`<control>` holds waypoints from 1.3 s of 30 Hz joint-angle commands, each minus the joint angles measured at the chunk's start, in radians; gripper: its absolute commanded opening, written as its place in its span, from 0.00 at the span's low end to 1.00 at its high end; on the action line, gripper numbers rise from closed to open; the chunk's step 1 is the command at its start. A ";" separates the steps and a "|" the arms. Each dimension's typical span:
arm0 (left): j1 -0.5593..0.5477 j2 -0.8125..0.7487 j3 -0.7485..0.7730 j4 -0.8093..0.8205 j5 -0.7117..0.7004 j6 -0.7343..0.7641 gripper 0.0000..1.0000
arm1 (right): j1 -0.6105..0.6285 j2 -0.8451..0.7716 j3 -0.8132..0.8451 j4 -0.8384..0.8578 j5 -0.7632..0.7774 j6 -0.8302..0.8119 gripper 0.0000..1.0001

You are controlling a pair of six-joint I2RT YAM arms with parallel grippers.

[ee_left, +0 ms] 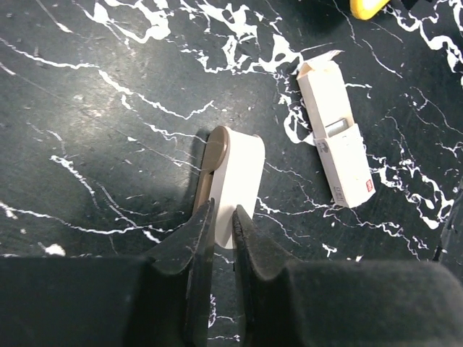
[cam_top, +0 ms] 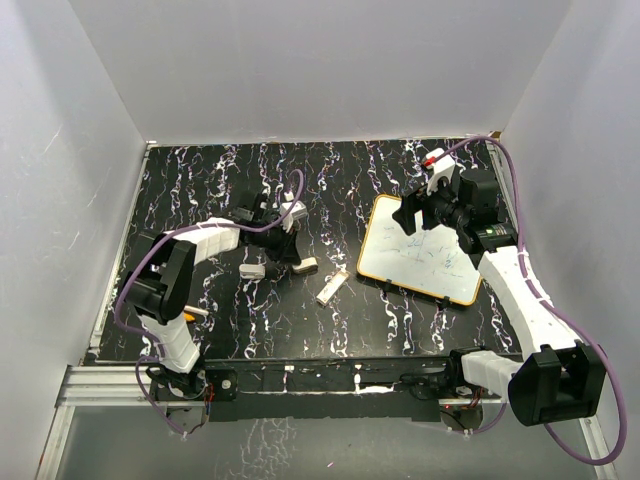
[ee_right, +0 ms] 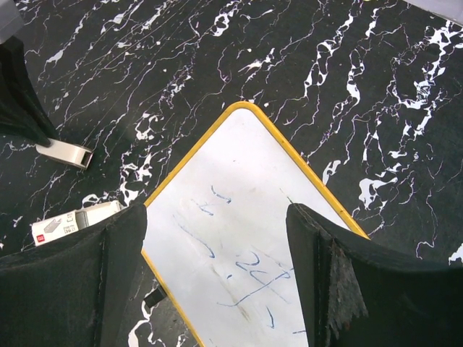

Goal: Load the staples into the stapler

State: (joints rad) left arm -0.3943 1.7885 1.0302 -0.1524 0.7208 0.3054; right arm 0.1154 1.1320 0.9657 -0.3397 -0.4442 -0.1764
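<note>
A white stapler with a brown base [ee_left: 233,173] lies on the black marbled table [ee_left: 94,144]. My left gripper [ee_left: 223,208] is nearly shut just short of the stapler's near end, which shows in the narrow gap between the fingertips. From above, this gripper [cam_top: 292,246] sits just left of the stapler [cam_top: 306,265]. The staples [ee_left: 337,143], a pale oblong box with an open flap, lie apart to the right of it [cam_top: 332,288]. My right gripper [ee_right: 215,210] hangs wide open over the whiteboard, holding nothing; the staples box [ee_right: 72,223] shows at its left.
A yellow-framed whiteboard [cam_top: 420,258] with blue scribbles lies at the right. A second small grey-white stapler [cam_top: 252,270] rests left of the left gripper. A thin white pen with an orange cap [cam_top: 196,313] lies by the left arm's base. White walls enclose the table.
</note>
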 commanded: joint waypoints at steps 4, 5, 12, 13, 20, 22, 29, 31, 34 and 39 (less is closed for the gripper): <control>-0.003 0.027 -0.103 -0.065 -0.106 0.021 0.06 | -0.007 -0.028 0.005 0.050 -0.010 0.011 0.81; -0.003 0.024 -0.105 -0.067 -0.106 0.023 0.06 | -0.008 -0.028 0.005 0.050 -0.012 0.011 0.81; -0.003 -0.033 -0.017 -0.095 -0.084 0.012 0.17 | -0.008 -0.017 0.019 0.046 -0.017 0.012 0.81; -0.003 -0.038 0.012 -0.107 -0.076 0.006 0.20 | -0.008 -0.013 0.024 0.043 -0.016 0.012 0.81; -0.003 -0.093 0.182 -0.187 -0.033 -0.011 0.48 | -0.008 -0.012 0.067 -0.004 0.033 -0.022 0.82; -0.001 -0.119 0.217 -0.223 -0.063 0.004 0.56 | -0.008 -0.010 0.100 -0.043 0.064 -0.040 0.83; 0.015 -0.291 0.181 -0.188 -0.485 -0.056 0.84 | -0.009 0.050 0.228 -0.151 0.300 -0.050 0.99; 0.022 -0.354 0.167 -0.153 -0.659 -0.096 0.96 | -0.008 0.085 0.272 -0.184 0.358 -0.038 0.99; 0.046 -0.464 0.137 -0.092 -0.783 -0.124 0.97 | -0.009 0.099 0.313 -0.166 0.452 0.049 0.99; 0.076 -0.669 0.068 -0.010 -0.819 -0.207 0.97 | -0.008 -0.006 0.300 -0.088 0.465 0.069 0.99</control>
State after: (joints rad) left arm -0.3370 1.2724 1.1431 -0.2401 0.0101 0.1726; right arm 0.1101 1.2289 1.2282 -0.5095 -0.0479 -0.1452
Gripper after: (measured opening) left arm 0.970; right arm 0.987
